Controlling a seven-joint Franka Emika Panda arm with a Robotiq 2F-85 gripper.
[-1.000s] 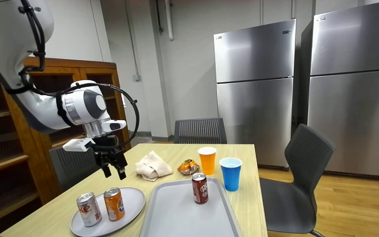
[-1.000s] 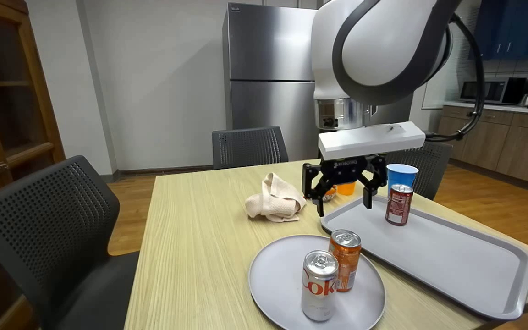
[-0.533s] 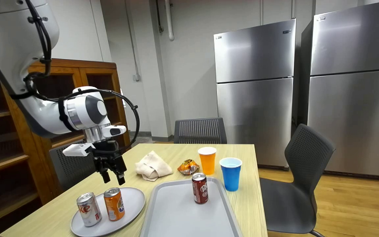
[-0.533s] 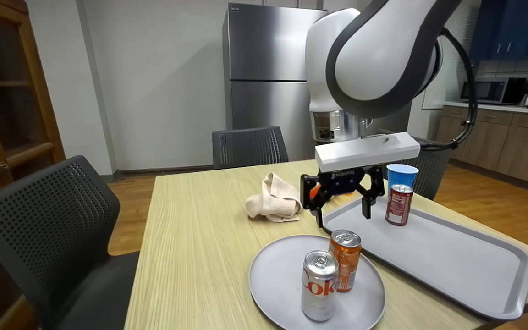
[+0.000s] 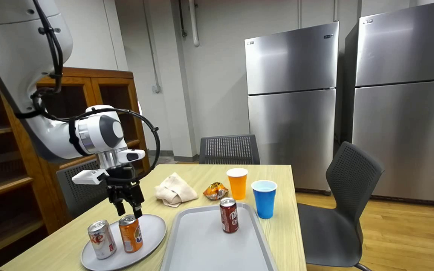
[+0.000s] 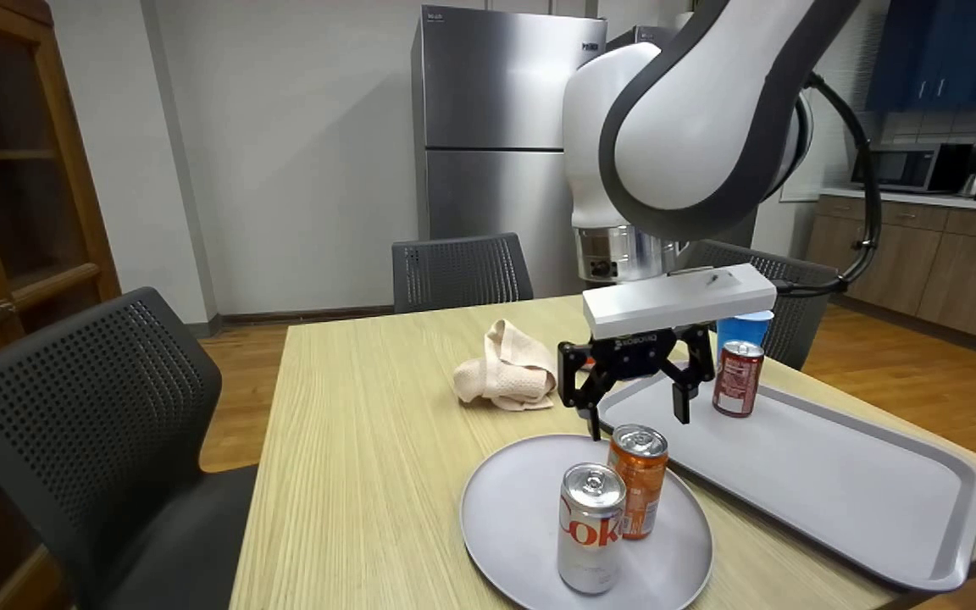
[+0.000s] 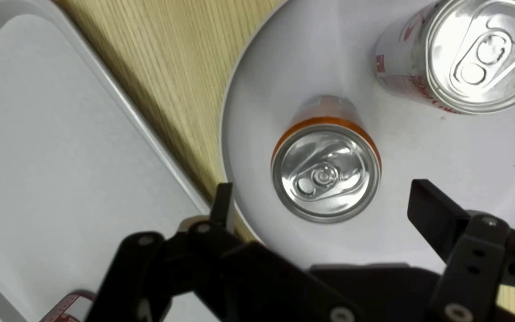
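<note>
My gripper [image 6: 639, 423] is open and empty, pointing down just above the orange can [image 6: 642, 483]. In an exterior view the gripper [image 5: 129, 213] has its fingertips level with the can's top. In the wrist view the orange can's silver lid [image 7: 327, 174] lies between and slightly beyond the two spread fingers, with a gap on each side. The orange can stands upright on a round grey plate [image 6: 505, 500]. A silver Diet Coke can [image 6: 590, 542] stands beside it, also upright; it shows at the upper right of the wrist view [image 7: 485, 53].
A grey tray [image 5: 217, 252] lies beside the plate, with a dark red can [image 5: 229, 216] on it. A beige cloth [image 5: 175, 191], an orange wrapper [image 5: 215, 191], an orange cup [image 5: 237, 184] and a blue cup [image 5: 264, 199] stand farther back. Chairs surround the table.
My gripper has come down steadily toward the orange can, with its fingers staying open. The cans, plate, tray and other objects have not moved.
</note>
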